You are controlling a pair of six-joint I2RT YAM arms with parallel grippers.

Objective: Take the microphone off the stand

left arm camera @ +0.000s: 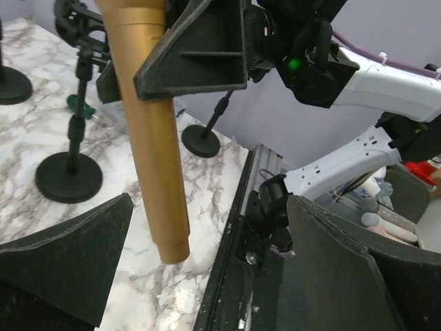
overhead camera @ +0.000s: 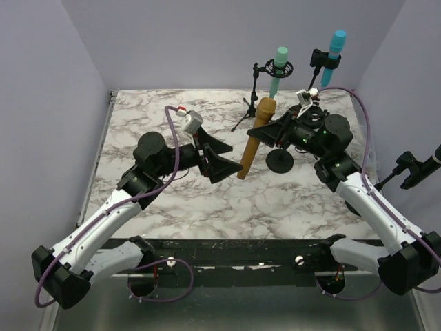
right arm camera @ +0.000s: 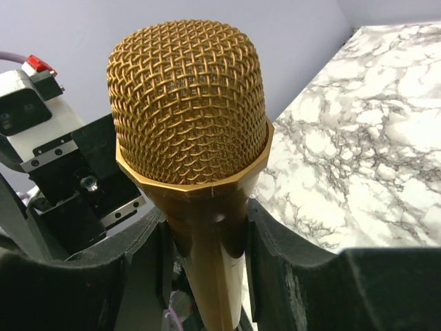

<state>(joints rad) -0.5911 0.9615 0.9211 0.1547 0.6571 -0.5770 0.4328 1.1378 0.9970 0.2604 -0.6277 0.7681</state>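
Right gripper (right arm camera: 207, 241) clamps the tilted mic (right arm camera: 187, 103) below its head; left gripper (overhead camera: 222, 157) gapes wide beside its lower end. The stand (overhead camera: 279, 160) sits near.

On my left wrist view the gold microphone (left arm camera: 148, 138) is cut off at the top edge, head unseen. On the right wrist view I can see its handle between the right tool's fingers. Overhead, a side stand (overhead camera: 412, 169) runs off-frame right.
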